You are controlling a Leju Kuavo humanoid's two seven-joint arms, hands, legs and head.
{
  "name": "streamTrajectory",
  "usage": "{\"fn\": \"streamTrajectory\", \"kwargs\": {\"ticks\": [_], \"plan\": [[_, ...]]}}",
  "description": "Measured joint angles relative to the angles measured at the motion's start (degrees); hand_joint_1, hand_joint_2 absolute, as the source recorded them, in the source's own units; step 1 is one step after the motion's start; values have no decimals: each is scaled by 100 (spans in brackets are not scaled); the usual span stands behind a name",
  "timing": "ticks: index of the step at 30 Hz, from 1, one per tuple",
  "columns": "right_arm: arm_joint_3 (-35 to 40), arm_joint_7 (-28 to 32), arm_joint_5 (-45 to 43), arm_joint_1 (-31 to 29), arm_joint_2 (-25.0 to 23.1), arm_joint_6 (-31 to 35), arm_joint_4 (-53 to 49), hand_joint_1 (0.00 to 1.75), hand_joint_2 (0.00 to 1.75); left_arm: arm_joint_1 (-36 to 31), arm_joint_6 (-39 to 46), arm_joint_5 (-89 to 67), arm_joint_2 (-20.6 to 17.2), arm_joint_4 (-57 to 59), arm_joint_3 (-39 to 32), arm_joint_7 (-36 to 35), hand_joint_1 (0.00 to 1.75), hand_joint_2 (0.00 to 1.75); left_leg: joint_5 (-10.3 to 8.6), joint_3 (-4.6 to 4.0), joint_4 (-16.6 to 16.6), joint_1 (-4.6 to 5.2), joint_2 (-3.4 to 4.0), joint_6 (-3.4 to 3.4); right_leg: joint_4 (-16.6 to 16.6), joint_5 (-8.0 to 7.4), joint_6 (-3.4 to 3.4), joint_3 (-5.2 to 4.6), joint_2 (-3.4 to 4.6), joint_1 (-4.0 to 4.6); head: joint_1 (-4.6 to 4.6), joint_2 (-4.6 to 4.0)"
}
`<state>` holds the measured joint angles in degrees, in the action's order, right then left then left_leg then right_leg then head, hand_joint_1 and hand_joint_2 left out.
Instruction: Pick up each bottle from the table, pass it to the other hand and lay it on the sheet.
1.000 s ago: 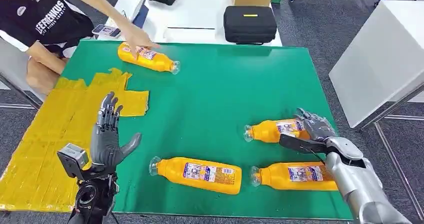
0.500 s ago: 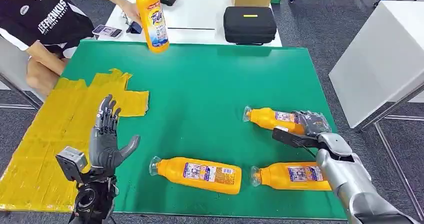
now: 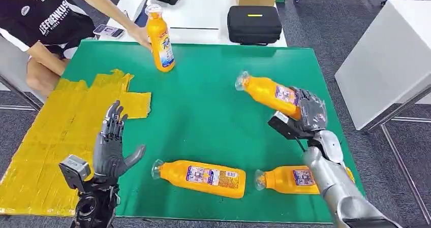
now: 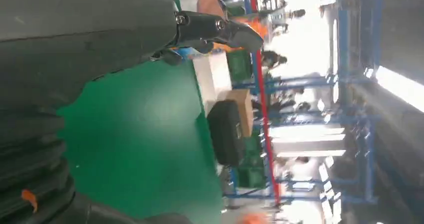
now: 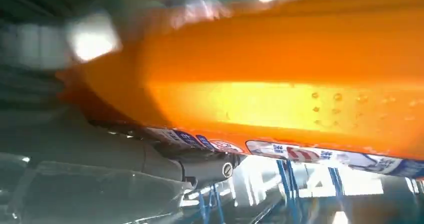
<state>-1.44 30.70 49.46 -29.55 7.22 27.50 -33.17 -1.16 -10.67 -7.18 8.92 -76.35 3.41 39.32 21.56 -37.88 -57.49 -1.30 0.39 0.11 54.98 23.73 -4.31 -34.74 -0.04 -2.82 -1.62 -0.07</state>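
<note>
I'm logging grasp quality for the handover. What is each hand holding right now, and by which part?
The right hand grips an orange bottle by its base end, cap pointing away, lifted off the table. The left hand holds nothing.

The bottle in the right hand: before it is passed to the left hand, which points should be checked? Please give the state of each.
1. Right hand grips the lifted bottle: ok.
2. Bottle off the green table: ok.
3. Left hand holds nothing, fingers spread: ok.
4. Yellow sheet has bare room: ok.
5. Person's hand holds an upright bottle at the far edge, away from the handover path: ok.
6. Grip firmness: cannot tell.
</note>
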Motion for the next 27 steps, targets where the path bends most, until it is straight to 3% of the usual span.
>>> {"fn": "streamTrajectory", "kwargs": {"ticks": [8, 16, 27], "plan": [[-125, 865, -1904, 760, -996, -980, -1501, 175, 175, -320, -155, -482, 2, 68, 402, -599, 0, 175, 0, -3, 1, -7, 0, -1, 1, 1, 1, -5, 0, 6, 0, 0], [414, 928, -2343, 912, -1642, -1539, -1881, 175, 175, -633, -354, -471, -2, 81, 656, -785, 0, 175, -2, -2, 1, -6, 3, -2, 1, -1, 3, -7, 2, 4, 2, 0], [1042, 941, -2577, 961, -2005, -1899, -2036, 175, 175, -823, -265, -443, -22, 101, 763, -914, 0, 175, -1, -2, 1, -6, 3, -2, 1, -1, 3, -10, 4, 4, 2, 0]]}}
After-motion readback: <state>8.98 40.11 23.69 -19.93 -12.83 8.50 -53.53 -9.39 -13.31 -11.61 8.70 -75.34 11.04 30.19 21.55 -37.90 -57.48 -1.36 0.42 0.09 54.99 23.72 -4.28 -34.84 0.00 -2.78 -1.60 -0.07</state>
